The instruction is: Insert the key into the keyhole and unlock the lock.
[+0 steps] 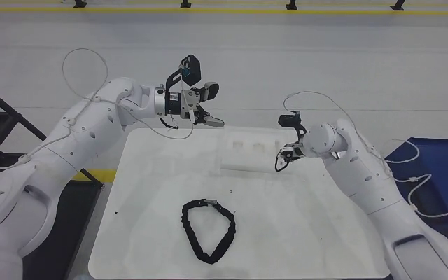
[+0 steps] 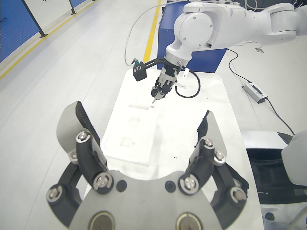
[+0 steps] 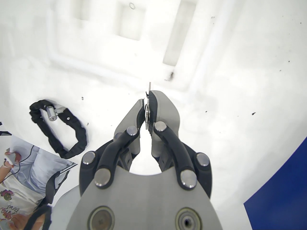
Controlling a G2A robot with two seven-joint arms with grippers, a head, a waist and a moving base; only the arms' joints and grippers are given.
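Observation:
A black fabric-covered chain lock lies in a loop on the white table near its front edge; its silver cylinder shows at the loop's end. My right gripper is shut on a small silver key, whose blade pokes out past the fingertips. It hangs just above the right end of the white foam tray, and its key points down at that tray. My left gripper is open and empty, held high over the table's back-left corner.
The foam tray has three shallow recesses, a small ring lying in the middle one. A blue cabinet stands beyond the table's right end. Bare tabletop surrounds the chain lock.

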